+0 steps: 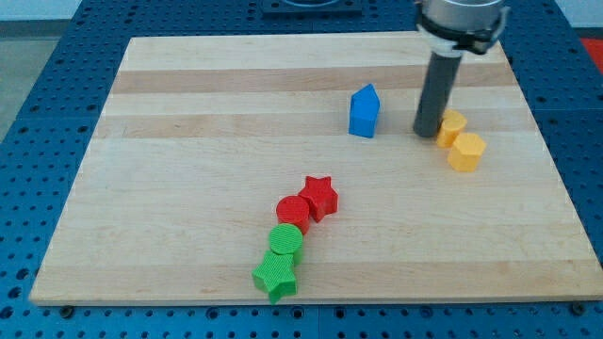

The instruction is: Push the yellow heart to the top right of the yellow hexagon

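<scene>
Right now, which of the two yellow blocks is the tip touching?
The yellow heart, the upper one nearer the view's top. My tip sits against its left side. The yellow hexagon lies lower right of it, away from the tip.

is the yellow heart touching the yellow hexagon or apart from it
Touching: the yellow heart sits against the yellow hexagon, no gap showing. My tip is at the heart's left.

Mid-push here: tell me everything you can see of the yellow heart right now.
The yellow heart is a small, matte, plastic-looking block lying flat on the wooden board near the view's right. Its left side is partly hidden behind my tip, which stands right against it, so the heart outline is hard to make out. Its lower right edge touches, or very nearly touches, the yellow hexagon, so it sits up and left of that block. The blue block stands apart, further left.
</scene>
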